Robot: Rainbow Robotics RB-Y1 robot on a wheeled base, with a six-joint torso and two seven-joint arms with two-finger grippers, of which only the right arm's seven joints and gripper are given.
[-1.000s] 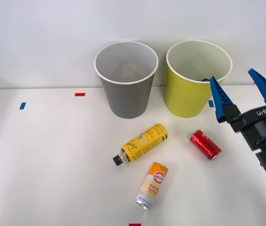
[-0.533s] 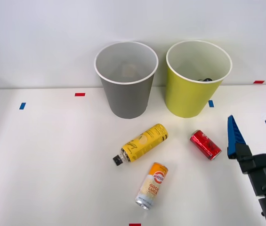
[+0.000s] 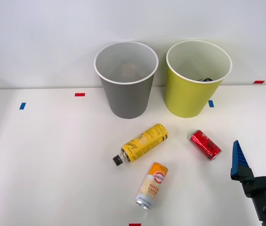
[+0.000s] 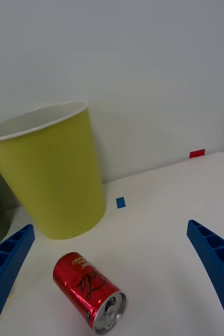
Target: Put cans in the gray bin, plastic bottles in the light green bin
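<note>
Gripper (image 3: 257, 162) sits at the lower right of the front view, fingers spread wide and empty — the red can (image 3: 205, 144) lies on its side on the desk (image 3: 43, 160) just up-left of it. I'd drop straight over the can's middle and close across its round body, not end to end, then carry it to the gray bin (image 3: 126, 80) at upper center.

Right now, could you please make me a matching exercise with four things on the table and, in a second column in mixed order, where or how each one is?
Things:
1. red can
2. yellow bottle
3. orange-and-cream can
4. gray bin

Places or states:
A. stands upright, left of the light green bin
B. lies nearest the front edge, silver base toward the robot
C. lies in front of the light green bin, just ahead of the open right gripper
D. lies in the middle of the table, black cap pointing front-left

Pairs: 1-C, 2-D, 3-B, 4-A
</note>
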